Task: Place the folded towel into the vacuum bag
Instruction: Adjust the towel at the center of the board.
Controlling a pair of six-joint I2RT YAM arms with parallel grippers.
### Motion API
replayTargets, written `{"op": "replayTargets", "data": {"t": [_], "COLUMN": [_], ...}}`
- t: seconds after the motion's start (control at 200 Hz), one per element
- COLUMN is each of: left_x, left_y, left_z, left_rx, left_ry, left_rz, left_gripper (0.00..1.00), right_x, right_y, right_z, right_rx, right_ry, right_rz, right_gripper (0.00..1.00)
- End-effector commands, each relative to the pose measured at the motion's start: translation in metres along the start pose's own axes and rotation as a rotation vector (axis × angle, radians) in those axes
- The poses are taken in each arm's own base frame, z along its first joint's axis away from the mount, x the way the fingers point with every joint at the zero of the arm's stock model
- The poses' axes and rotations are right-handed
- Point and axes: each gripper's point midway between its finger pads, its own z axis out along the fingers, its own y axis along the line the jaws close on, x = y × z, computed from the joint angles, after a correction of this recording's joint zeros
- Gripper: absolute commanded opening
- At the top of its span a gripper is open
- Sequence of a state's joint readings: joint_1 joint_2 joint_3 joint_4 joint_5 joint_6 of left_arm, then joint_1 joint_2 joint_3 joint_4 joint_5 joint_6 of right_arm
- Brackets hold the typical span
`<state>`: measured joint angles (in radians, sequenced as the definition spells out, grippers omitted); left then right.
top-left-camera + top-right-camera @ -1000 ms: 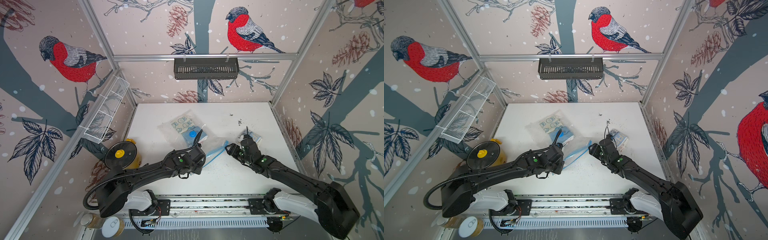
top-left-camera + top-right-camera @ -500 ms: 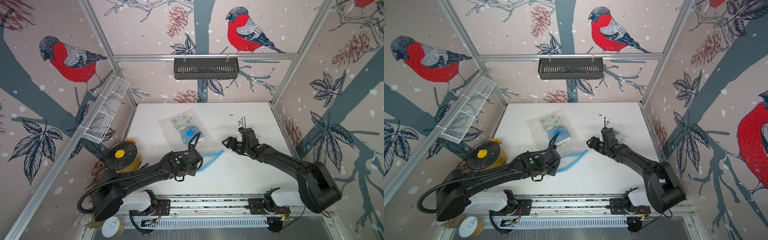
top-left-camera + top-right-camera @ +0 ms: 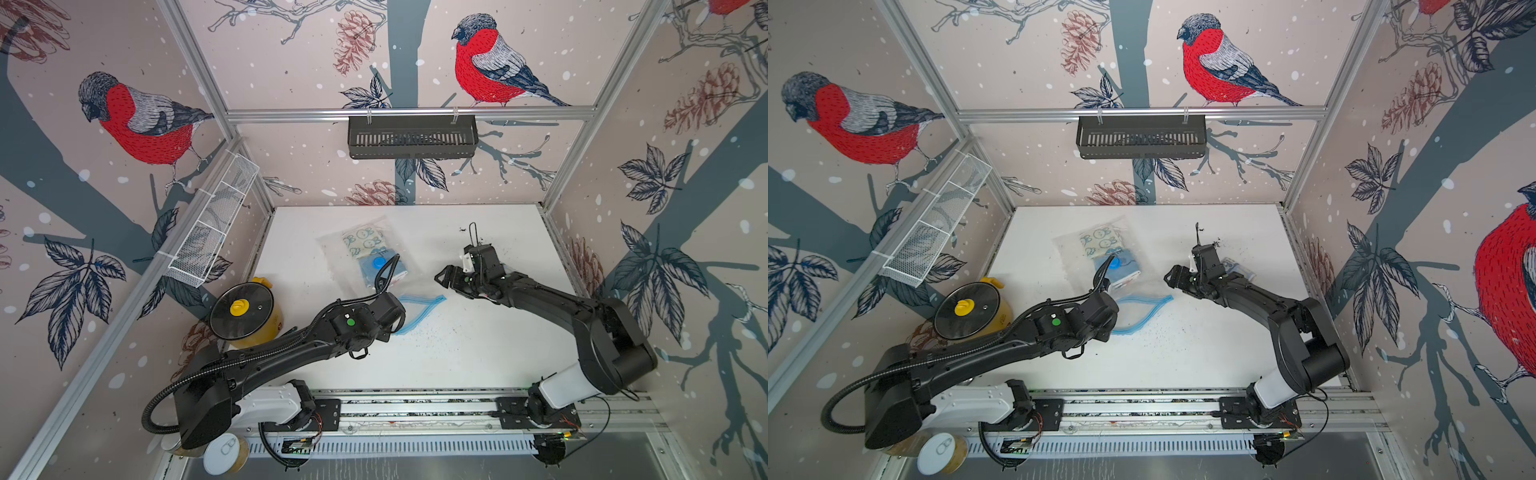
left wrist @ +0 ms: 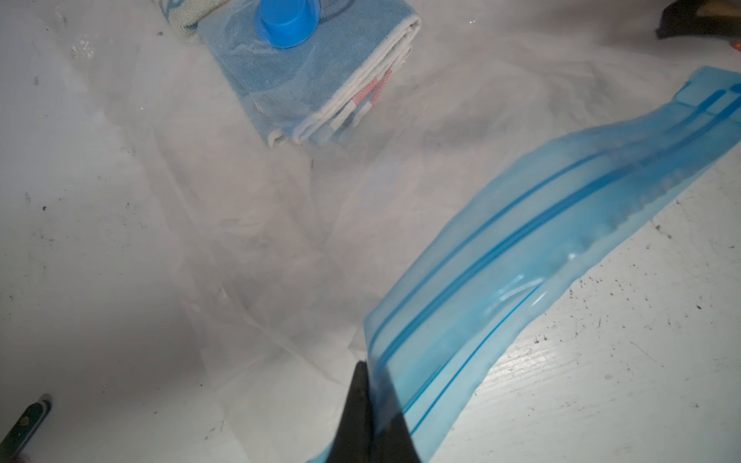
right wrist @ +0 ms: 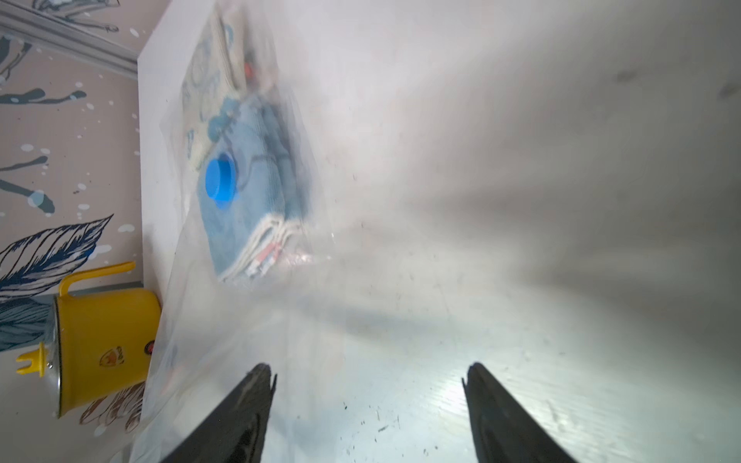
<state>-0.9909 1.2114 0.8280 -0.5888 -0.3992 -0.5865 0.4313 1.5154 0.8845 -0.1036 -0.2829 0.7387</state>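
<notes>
Inside vacuum bag [image 4: 521, 240], folded towel [image 4: 320, 88]

In both top views your left arm [image 3: 291, 353] hides the vacuum bag's [image 3: 334, 249] near corner. The left wrist view's edge crops the valve cap [image 4: 286, 20]; the right wrist view blurs the folded towel [image 5: 248, 208].

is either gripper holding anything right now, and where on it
The left gripper pinches the vacuum bag by its blue zip-seal strip; the right gripper is open and holds nothing.
</notes>
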Motion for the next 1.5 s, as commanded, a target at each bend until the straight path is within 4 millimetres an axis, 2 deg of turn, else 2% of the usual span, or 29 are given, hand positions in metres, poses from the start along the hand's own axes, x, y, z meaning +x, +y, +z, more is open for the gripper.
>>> {"op": "replayTargets", "data": {"t": [0.0,0.185,0.35,0.445,0.615,0.75,0.865,1.046,1.266,1.376,1.491], "left_x": [-0.015,-0.023,-0.023,-0.023,-0.025,-0.026,-0.025,-0.027,-0.028,-0.028,-0.027], "left_y": [0.003,-0.007,-0.017,-0.022,-0.030,-0.031,-0.032,-0.035,-0.040,-0.040,-0.044], "left_z": [-0.003,0.000,0.004,0.005,0.003,0.000,-0.002,-0.006,-0.007,-0.008,-0.008], "left_rx": [-0.021,0.022,0.071,0.100,0.154,0.172,0.191,0.218,0.249,0.251,0.275], "left_ry": [-0.066,-0.088,-0.083,-0.079,-0.081,-0.085,-0.088,-0.094,-0.089,-0.088,-0.079], "left_rz": [0.009,0.034,0.055,0.050,0.034,0.024,0.013,-0.004,-0.013,-0.011,-0.003], "left_gripper": [0.00,0.00,0.00,0.00,0.00,0.00,0.00,0.00,0.00,0.00,0.00], "right_x": [-0.014,-0.037,-0.054,-0.063,-0.072,-0.061,-0.043,-0.012,0.013,0.005,-0.012], "right_y": [-0.049,-0.100,-0.127,-0.139,-0.161,-0.175,-0.184,-0.187,-0.153,-0.136,-0.127], "right_z": [-0.027,-0.062,-0.076,-0.071,-0.054,-0.040,-0.027,-0.010,-0.001,-0.013,-0.043], "right_rx": [0.304,0.572,0.764,0.791,0.729,0.700,0.683,0.612,0.445,0.439,0.444], "right_ry": [-0.043,-0.076,-0.065,-0.044,-0.022,0.027,0.075,0.126,0.091,0.032,-0.058], "right_rz": [-0.057,-0.073,-0.170,-0.214,-0.180,-0.114,-0.051,0.097,0.301,0.310,0.325], "right_gripper": [0.80,0.87,0.94,0.95,0.95,0.94,0.93,0.90,0.89,0.90,0.91]}}
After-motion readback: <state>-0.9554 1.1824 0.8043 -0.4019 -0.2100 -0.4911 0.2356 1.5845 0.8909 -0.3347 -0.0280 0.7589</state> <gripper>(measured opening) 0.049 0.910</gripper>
